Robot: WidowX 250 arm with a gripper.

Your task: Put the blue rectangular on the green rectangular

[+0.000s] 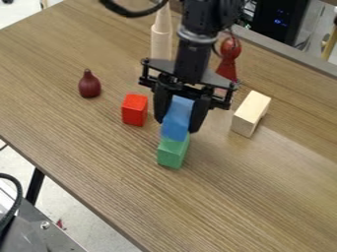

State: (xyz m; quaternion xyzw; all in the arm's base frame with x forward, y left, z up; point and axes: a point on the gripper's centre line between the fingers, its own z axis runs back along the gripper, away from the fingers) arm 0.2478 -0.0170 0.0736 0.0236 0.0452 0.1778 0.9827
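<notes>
Camera view: you are at the placing step, blue block (175,129) pinched at the green one.
Your claw (177,125) has its two fingers closed on the sides of the blue block, which sits between them, tilted, its lower end reaching past the tips. That end overlaps the top of the green block (172,154); you can't tell from this slant whether they touch. Next, you'd want to check the alignment, settle the blue squarely, then spread the fingers evenly and lift straight up, since a sideways nudge could topple it.
</notes>
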